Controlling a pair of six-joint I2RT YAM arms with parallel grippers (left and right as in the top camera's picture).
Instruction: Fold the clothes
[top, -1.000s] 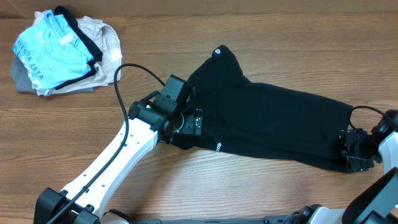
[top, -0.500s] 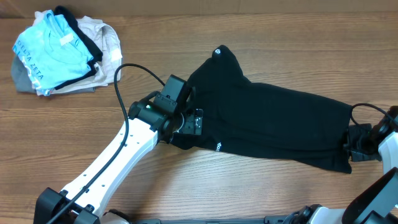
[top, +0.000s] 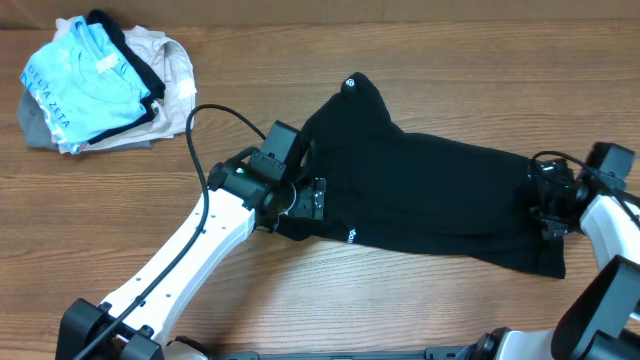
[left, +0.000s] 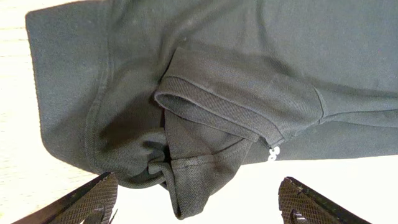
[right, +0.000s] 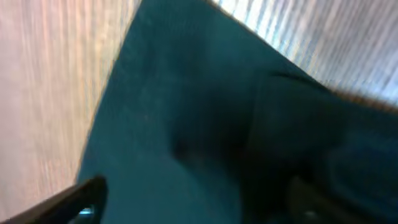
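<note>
As it gapes, the left end effector (left: 198, 200) overhangs the black T-shirt (left: 249, 68).

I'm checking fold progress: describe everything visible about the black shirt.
The black T-shirt is plain, soft-looking knit, lying rumpled lengthwise across the wooden table. A hemmed sleeve is turned over near one end, beside a tiny white logo. The open left gripper hangs over that end, the open right gripper over the other.
</note>
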